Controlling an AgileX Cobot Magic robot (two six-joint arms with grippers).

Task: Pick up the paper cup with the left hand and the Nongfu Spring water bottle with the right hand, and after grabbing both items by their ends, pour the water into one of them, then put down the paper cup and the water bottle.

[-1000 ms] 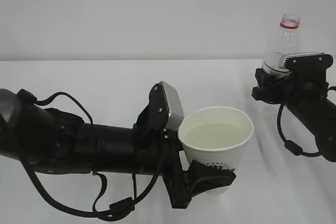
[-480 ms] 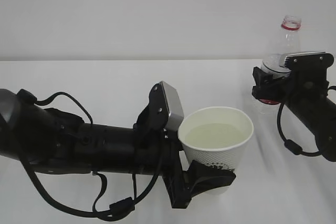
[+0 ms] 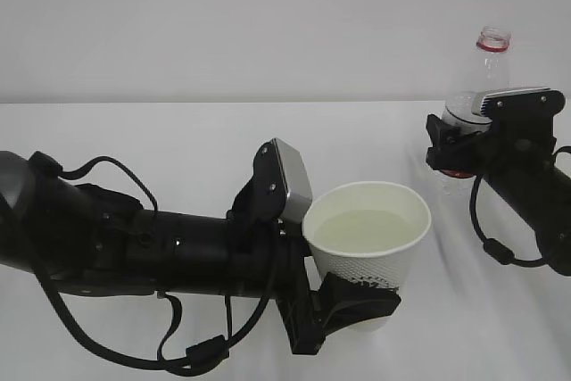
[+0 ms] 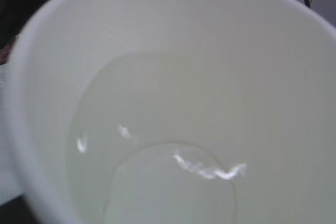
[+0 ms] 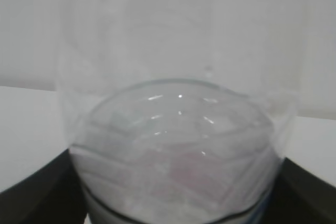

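the right hand (image 3: 457, 151) sits around the lower body of the nongfu spring water bottle (image 3: 489, 69), and over the last moment its black blocky jaws have spread around the bottle, which now stands upright on the white table (image 3: 178, 131) at the far right; i judge it is letting go, though whether the pads have fully cleared the plastic i cannot tell. the left hand (image 3: 352, 305) has not budged: its forked claw grips the paper cup (image 3: 368, 247) low on its dimpled wall, near the front middle. so the pour looks done and the bottle set down, leaving only the cup to place. the water (image 4: 157, 171) lies pale and glinting inside the cup's matte white, under a rolled rim; the bottle is clear, thin and ribbed, with a red neck ring.
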